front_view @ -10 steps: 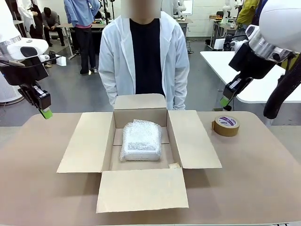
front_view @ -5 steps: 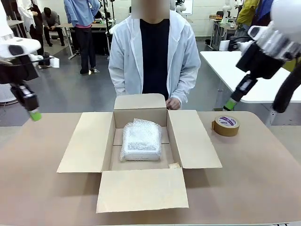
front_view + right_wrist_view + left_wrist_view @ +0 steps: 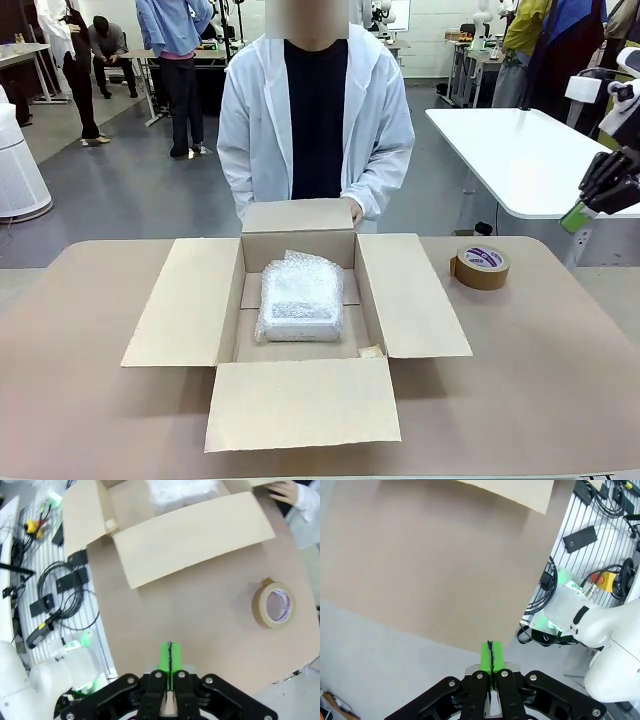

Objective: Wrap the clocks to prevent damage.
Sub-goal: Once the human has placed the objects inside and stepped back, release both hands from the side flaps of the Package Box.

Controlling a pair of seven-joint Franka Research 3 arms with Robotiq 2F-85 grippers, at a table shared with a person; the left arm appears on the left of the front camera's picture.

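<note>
The bubble-wrapped clocks bundle [image 3: 299, 300] lies flat on the floor of the open carton [image 3: 410, 295], near its centre. A person's hand [image 3: 354, 210] touches the rear flap at 12 o'clock. The tape roll [image 3: 481, 267] lies on the counter [image 3: 80, 330] at 2 o'clock from the carton, apart from it. The left pincer [image 3: 491, 650] is closed and empty above the counter's edge. The right pincer [image 3: 170, 650] is closed and empty, above the counter at 3 o'clock.

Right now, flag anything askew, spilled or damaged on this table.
Nothing stands out. The bubble-wrapped bundle lies flat inside the open carton, its wrap looking whole, and the tape roll sits flat to its right.
</note>
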